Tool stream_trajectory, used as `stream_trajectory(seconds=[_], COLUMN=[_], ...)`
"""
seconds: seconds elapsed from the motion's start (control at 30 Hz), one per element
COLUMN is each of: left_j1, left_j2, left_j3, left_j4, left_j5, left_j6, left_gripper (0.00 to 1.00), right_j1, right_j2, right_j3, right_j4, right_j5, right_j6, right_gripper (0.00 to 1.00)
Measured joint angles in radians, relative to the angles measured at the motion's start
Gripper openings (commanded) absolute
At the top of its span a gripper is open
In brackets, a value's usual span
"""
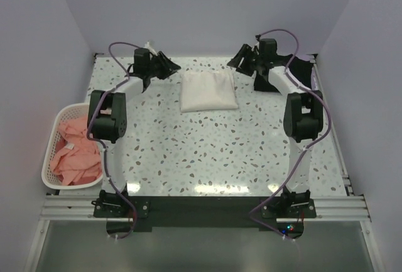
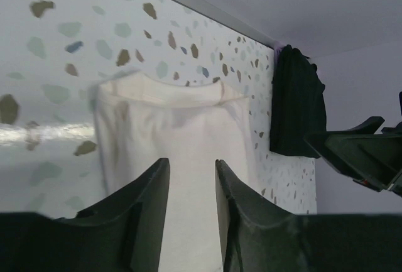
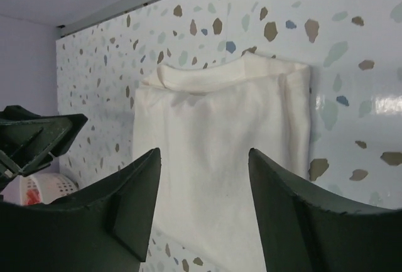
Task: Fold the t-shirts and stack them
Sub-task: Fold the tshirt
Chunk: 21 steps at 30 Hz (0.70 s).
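- Top view: the white cloth t-shirt [image 1: 209, 92] lay folded into a neat rectangle on the speckled desk [image 1: 207, 152], toward the far edge and between the two arms. That fold looked finished!
- The left claw [image 1: 171, 68] hung just off the shirt's far left corner. The right claw [image 1: 237, 58] hung near its far right corner. Neither touched the cloth as far as this view showed.
- Over on the left, the white plastic lattice basket [image 1: 47, 165] held a crumpled heap of salmon-pink cloth t-shirts [image 1: 75, 156]. None of those was folded, so most of the job looked to be ahead.
- Left wrist view: the left claw's jaws stood partly apart with nothing between them. The white shirt lay flat beyond them, collar end away from the camera.
- At the far corner by the wall sat a black cloth t-shirt [image 2: 295, 102] in a compact dark shape. I could not tell whether it was properly folded. It lay well apart from the white one, so by my reckoning no stack had been made yet.
- Right wrist view: the right claw's jaws stood wide apart and empty, with the white shirt flat on the desk beyond them, its edges tidy. To my eye the remaining work was stacking the white and black shirts and folding the pink ones.
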Motion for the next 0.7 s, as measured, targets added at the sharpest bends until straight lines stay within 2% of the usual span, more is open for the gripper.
stream_trajectory(seconds=[0.07,0.23,0.37,0.5,0.7], left_j1=[-0.056,-0.219,-0.296,-0.328,-0.371], left_j2=[-0.027,-0.029,-0.005,0.018,0.022], left_j3=[-0.015,-0.012,-0.012,-0.012,-0.019], left_j4=[0.0,-0.038,-0.106,-0.2,-0.291], left_j5=[-0.027,-0.106,-0.179,-0.28,-0.415], left_j6=[0.005,0.032,0.041,0.056,0.056], left_gripper=[0.27,0.07,0.04,0.02,0.0], right_j1=[0.037,0.152,0.216,0.223,0.223], right_j2=[-0.048,-0.066,-0.066,-0.064,-0.105], right_j3=[-0.062,-0.129,-0.174,-0.193,-0.343], right_j4=[0.01,-0.006,-0.053,-0.098,-0.058], right_j5=[0.039,0.148,0.231,0.305,0.37], right_j6=[-0.025,-0.078,-0.097,-0.105,-0.097], right_gripper=[0.55,0.46,0.43,0.41,0.41])
